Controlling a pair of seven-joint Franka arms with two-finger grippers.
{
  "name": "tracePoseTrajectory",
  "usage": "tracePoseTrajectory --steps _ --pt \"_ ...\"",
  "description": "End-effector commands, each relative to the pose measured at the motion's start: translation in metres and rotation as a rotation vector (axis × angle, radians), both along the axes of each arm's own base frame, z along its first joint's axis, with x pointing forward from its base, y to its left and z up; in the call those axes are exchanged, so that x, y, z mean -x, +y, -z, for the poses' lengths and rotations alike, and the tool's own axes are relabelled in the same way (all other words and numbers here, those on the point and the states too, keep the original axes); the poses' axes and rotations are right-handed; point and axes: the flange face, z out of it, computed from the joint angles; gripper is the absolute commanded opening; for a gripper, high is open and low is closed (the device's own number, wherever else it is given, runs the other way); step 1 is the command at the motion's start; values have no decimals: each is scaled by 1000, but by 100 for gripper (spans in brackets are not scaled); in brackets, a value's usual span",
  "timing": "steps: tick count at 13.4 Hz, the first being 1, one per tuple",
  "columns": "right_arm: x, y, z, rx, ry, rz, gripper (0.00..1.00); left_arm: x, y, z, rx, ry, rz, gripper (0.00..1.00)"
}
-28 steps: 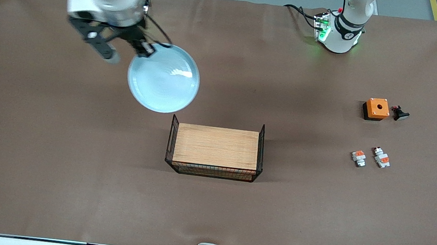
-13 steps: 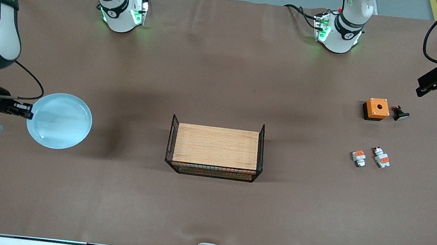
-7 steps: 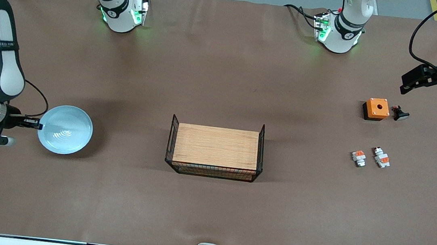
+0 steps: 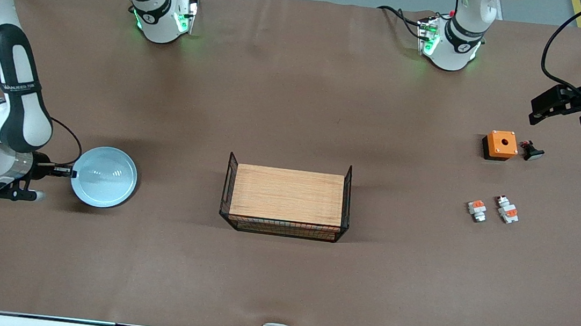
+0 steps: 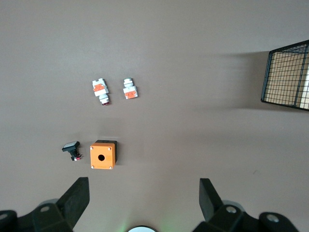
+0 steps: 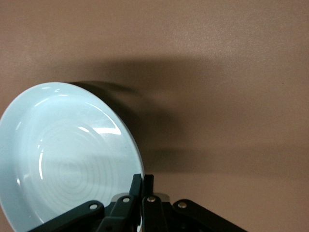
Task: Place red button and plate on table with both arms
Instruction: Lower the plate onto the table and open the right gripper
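Two arms work over a brown desk [image 4: 278, 280]. The right tool [image 4: 69, 173] is pinched tight on the rim of the plate [image 4: 105, 177], near the desk edge at the right arm's end. This plate is round, pale blue and shallow, with a raised rim, faint rings in its middle and a glint of light on the glaze; in the right wrist view the plate [image 6: 63, 154] tilts and throws a dark shadow on the desk beside it, and whether it touches the desk I cannot tell.

Over the desk edge at the left arm's end hangs the left tool [image 4: 555, 107], its jaws spread wide and holding nothing; the left wrist view shows the left tool [image 5: 142, 198] with its fingers [image 5: 210, 195] far apart above the small parts.

One of those parts is the red button [image 4: 507, 209], a tiny white-grey block with an orange-red square and a dark tip, lying on the desk near the left arm's end. Just beside it, toward the rack [image 4: 286, 201], lies a shorter block [image 4: 476, 209]. An orange box [image 4: 500, 144] with a hole sits farther from the front camera, a black cap [image 4: 531, 151] next to it. The rack stands mid-desk, well apart from the plate.
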Motion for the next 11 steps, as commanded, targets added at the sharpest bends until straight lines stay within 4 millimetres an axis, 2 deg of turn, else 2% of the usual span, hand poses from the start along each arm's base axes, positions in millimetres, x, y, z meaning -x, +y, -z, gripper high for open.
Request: tracePoseTrajectory --steps 1,3,5,6,7,8,11 --pt "-2 -7 14 -9 -25 1 3 2 -1 -4 17 -9 13 100" --pt "-1 -8 22 -11 -18 1 11 1 0 -3 15 -9 12 100" --pt "-1 -15 20 -9 -27 16 68 1 0 -3 16 -11 10 100" --pt "-2 -17 17 -8 -31 20 90 0 1 -4 16 -17 7 100" --pt "-2 -16 14 -9 -31 18 99 -1 0 -3 18 -13 9 100" --pt "-3 -13 7 -9 -28 17 100 -2 0 -2 19 -12 9 100" --pt "-6 -4 -47 -6 -46 1 100 -2 3 -3 17 -14 7 100"
